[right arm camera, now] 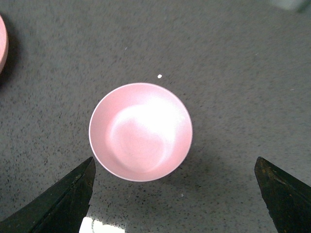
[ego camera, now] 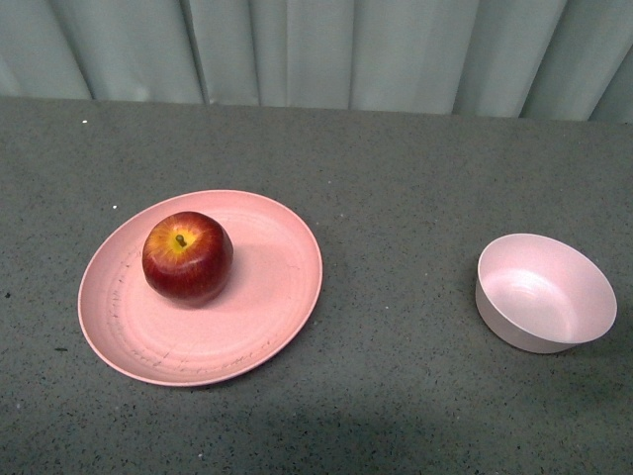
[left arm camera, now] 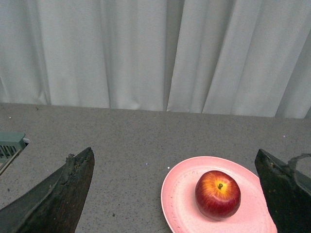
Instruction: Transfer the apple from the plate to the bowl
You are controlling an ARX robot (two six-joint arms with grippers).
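1. The biggest risk I see is the apple (ego camera: 187, 256) rolling. It is round and smooth and sits loose on the shallow plate (ego camera: 267, 307), so one finger touching before the other could push it to the rim or off onto the table (ego camera: 396, 188).
2. The plate looks light. A descent that catches its edge could slide or tip it.
3. The bowl (ego camera: 544, 292) is clearly wider than the apple, but a release off centre could strike the rim, tip the bowl or let the fruit bounce out.
4. The right gripper (right arm camera: 174, 160) hangs over the bowl, spread wide and holding nothing. If the left arm brings the apple across, I judge the two arms could collide there.
5. The left gripper (left arm camera: 173, 153) is also wide open and empty. The apple lies ahead of and below it, apart from both fingers and nearer one than the other, so I would need to re-centre before closing.
6. In the front view, where neither arm shows, the apple stands stem up on the plate, left of its middle. The bowl is well apart to the right.
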